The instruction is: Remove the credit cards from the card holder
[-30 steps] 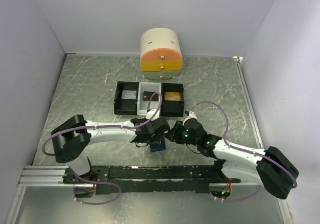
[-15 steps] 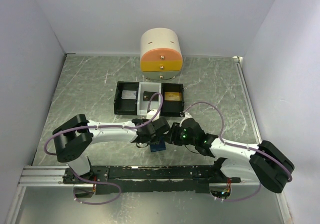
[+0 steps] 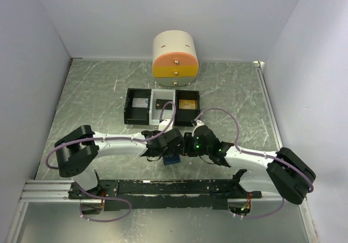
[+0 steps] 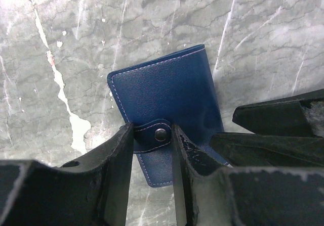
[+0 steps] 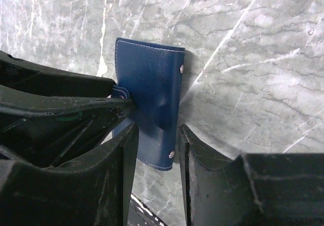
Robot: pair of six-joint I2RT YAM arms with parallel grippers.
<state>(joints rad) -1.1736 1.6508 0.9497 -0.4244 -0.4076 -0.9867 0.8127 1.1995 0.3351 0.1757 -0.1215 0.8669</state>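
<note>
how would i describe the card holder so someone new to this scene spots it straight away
Start at the round cream-and-orange drawer unit at the back, then come forward past the black-and-white tray. The card holder sits closed where the left gripper and right gripper meet. It is the only dark blue thing there: flat, stitched, with a snap tab.

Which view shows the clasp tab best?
Left wrist: the clasp tab and its snap are close and unobstructed. Right wrist shows only its end; top external shows just a blue corner of the card holder.
</note>
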